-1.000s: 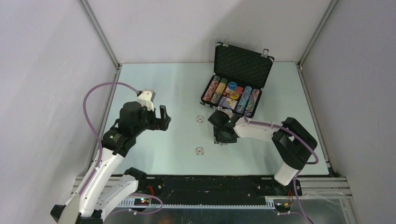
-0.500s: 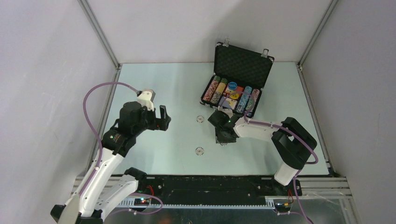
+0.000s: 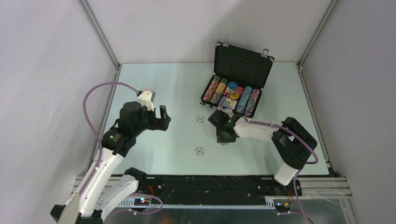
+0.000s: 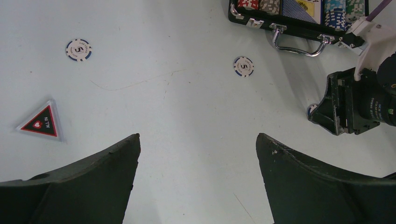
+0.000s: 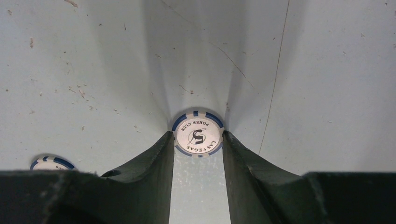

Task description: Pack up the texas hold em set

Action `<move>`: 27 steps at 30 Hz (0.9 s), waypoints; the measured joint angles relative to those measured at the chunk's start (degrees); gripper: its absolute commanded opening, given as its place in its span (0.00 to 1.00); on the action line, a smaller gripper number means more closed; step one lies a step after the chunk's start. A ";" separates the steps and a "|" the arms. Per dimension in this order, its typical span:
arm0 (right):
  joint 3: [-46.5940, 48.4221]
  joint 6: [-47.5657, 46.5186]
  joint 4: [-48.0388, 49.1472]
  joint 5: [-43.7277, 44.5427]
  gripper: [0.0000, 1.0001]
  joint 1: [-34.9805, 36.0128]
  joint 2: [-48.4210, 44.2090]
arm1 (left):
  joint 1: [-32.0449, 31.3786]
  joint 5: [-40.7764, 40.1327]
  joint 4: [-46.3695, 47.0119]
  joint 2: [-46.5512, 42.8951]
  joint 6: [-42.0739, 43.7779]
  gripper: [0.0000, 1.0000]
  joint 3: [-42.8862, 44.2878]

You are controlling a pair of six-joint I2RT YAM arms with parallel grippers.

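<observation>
The texas hold em set is split between an open case at the far side of the counter (image 3: pixel 154 84) and loose pieces lying nearer the arms. Nearest the bases, one poker chip (image 3: pixel 200 150) lies flat by itself. Just beyond, the right tool (image 5: pixel 198 140) is down at the counter, its two fingers pressed against opposite edges of a blue-and-white chip (image 5: pixel 197 134) marked 5. The left tool (image 4: pixel 198 140) hangs above the counter with its fingers spread wide and nothing between them. In its wrist view a red-and-black triangular marker (image 4: pixel 41 122) reading "ALL IN" lies flat ahead, to the left. Farther on, a third chip (image 3: pixel 200 119) lies near the front of the black briefcase (image 3: pixel 243 65). The briefcase lid stands raised, and its tray holds rows of chips (image 3: pixel 215 89), a blue disc (image 3: pixel 232 85) and cards (image 4: pixel 299 8).
</observation>
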 measured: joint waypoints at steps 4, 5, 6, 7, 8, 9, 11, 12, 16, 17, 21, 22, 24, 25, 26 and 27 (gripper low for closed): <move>-0.02 -0.24 -0.09 -0.02 0.43 -0.15 -0.24 | 0.00 0.00 0.00 0.00 0.00 0.98 0.00; -0.02 -0.44 -0.11 -0.02 0.43 -0.20 -0.42 | 0.00 0.00 0.00 0.00 0.00 0.98 0.00; -0.02 -0.68 -0.11 -0.09 0.43 -0.37 -0.76 | 0.00 0.00 0.00 0.00 0.00 0.98 0.00; -0.02 -1.01 -0.13 -0.09 0.44 -0.61 -1.33 | 0.00 -0.02 0.00 0.00 0.00 0.98 0.00; -0.02 -1.11 -0.13 -0.09 0.44 -0.85 -1.86 | 0.00 0.00 0.00 0.00 0.00 0.98 0.00; -0.02 -1.31 -0.15 -0.09 0.44 -1.18 -2.67 | 0.00 0.00 0.00 0.00 0.00 0.98 0.00; 0.00 -1.60 -0.35 -0.04 0.44 -1.68 -4.15 | 0.00 -0.02 0.00 0.00 0.00 0.98 0.00; 0.02 -1.73 -0.48 0.00 0.44 -1.88 -4.72 | 0.00 -0.02 0.00 0.00 0.00 0.98 0.00; 0.42 -2.49 -0.98 0.13 0.44 -2.36 -5.60 | 0.00 -0.02 0.00 0.00 0.00 0.98 0.00; 0.46 -2.56 -0.98 0.11 0.44 -2.36 -5.70 | 0.00 -0.02 0.00 0.00 0.00 0.98 0.00; 0.50 -2.78 -1.01 0.09 0.44 -2.38 -6.16 | 0.00 0.00 0.00 0.02 -0.02 0.98 0.00; 0.52 -2.89 -1.01 0.07 0.44 -2.43 -6.25 | 0.00 0.02 0.00 0.02 -0.04 0.98 0.00; 0.52 -3.30 -0.96 -0.09 0.44 -2.54 -6.29 | 0.00 0.04 0.00 0.17 -0.07 0.98 0.00; 0.52 -3.58 -0.96 -0.15 0.44 -2.64 -6.29 | 0.00 0.04 0.00 0.33 -0.07 0.98 0.00; 0.52 -3.74 -0.94 -0.17 0.44 -2.75 -6.29 | 0.00 0.07 0.00 0.50 -0.09 0.98 0.00; 0.52 -3.91 -0.92 -0.33 0.44 -2.84 -6.29 | 0.00 0.09 0.00 0.79 -0.09 0.98 0.00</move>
